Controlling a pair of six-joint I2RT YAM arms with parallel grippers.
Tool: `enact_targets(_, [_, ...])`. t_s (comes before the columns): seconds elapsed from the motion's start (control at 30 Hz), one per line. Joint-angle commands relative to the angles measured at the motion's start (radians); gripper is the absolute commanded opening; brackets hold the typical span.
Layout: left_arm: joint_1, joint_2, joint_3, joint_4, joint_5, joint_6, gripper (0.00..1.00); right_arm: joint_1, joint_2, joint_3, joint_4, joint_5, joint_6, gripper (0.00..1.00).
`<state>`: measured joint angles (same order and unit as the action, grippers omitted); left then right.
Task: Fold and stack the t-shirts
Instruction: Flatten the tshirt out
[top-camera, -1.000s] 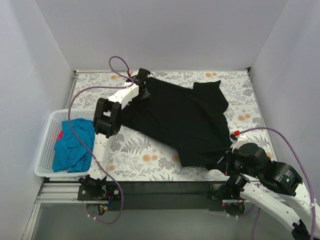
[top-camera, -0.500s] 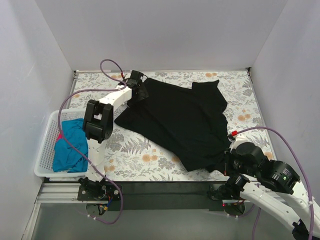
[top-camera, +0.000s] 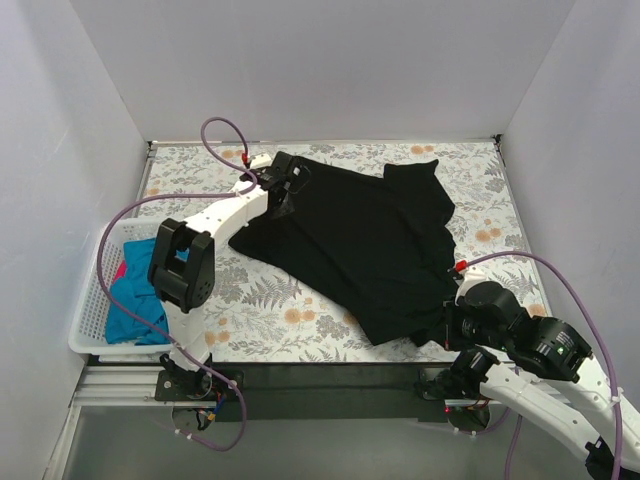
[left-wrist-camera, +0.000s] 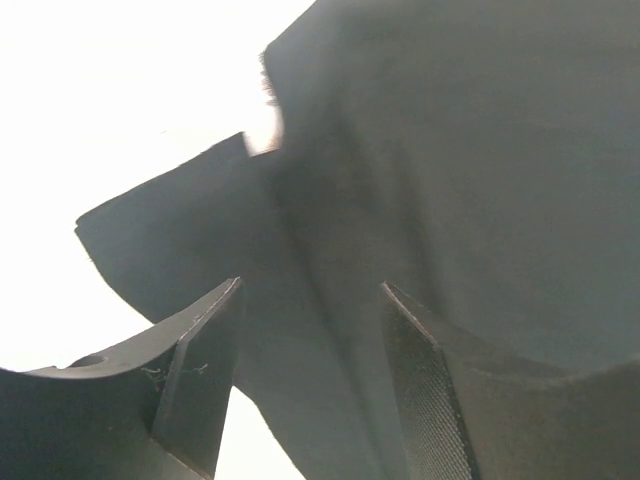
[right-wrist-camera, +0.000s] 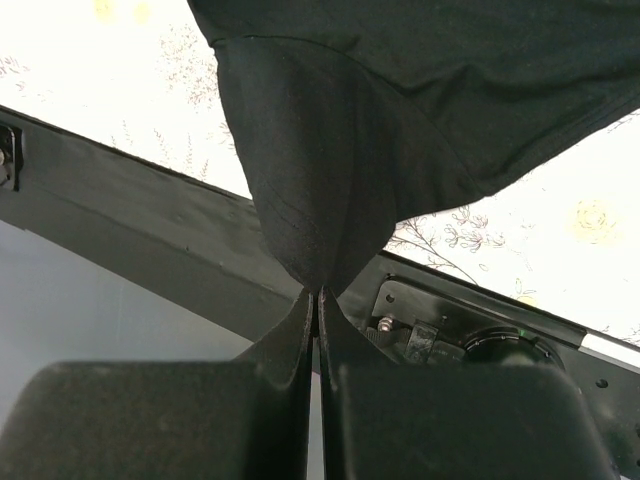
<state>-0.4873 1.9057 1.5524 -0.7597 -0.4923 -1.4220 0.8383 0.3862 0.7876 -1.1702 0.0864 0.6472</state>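
Observation:
The large black t-shirt (top-camera: 370, 240) lies spread on the floral table, wrinkled along its near-right side. My left gripper (top-camera: 293, 178) hovers at its far-left corner. In the left wrist view that gripper (left-wrist-camera: 310, 290) is open, with black cloth (left-wrist-camera: 480, 150) lying beyond the gap and nothing pinched. My right gripper (top-camera: 450, 328) is at the shirt's near-right corner, and in the right wrist view it (right-wrist-camera: 318, 292) is shut on a pinch of black cloth (right-wrist-camera: 330, 150). A teal-blue t-shirt (top-camera: 140, 300) and a bit of pink-red cloth (top-camera: 121, 270) lie in the basket.
A white lattice basket (top-camera: 95, 262) stands at the table's left edge. White walls close in the left, back and right sides. The black front rail (right-wrist-camera: 130, 220) runs just under my right gripper. Floral tabletop (top-camera: 270, 310) shows bare near the front left.
My left gripper opened and let the shirt's far-left corner drop flat, then shifted slightly nearer and left over that corner. Its elbow swung left. The right gripper stayed shut on its corner.

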Motion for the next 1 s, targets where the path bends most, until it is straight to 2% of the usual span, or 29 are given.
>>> enact_targets(0.0, [0.007, 0.047, 0.011, -0.098, -0.109, -0.020, 0.54, 0.002, 0.003, -0.014, 0.044, -0.014, -0.021, 0.01])
enact_targets(0.43, [0.006, 0.191, 0.120, -0.132, -0.124, -0.022, 0.49, 0.002, -0.017, -0.031, 0.052, -0.020, -0.037, 0.01])
enact_targets(0.53, [0.006, 0.210, 0.135, -0.148, -0.137, -0.023, 0.45, 0.002, -0.010, -0.031, 0.055, -0.020, -0.041, 0.01])
enact_targets(0.6, [0.004, 0.208, 0.123, -0.151, -0.140, -0.026, 0.36, 0.002, -0.012, -0.031, 0.058, -0.019, -0.041, 0.01])
enact_targets(0.73, [0.006, 0.153, 0.080, -0.159, -0.164, -0.034, 0.18, 0.002, -0.012, -0.034, 0.060, -0.019, -0.043, 0.01])
enact_targets(0.83, [0.006, 0.073, 0.025, -0.181, -0.206, -0.049, 0.15, 0.002, -0.003, -0.027, 0.061, -0.019, -0.047, 0.01])
enact_targets(0.97, [0.007, -0.129, -0.109, -0.220, -0.236, -0.098, 0.14, 0.001, 0.016, -0.010, 0.061, -0.014, -0.053, 0.01])
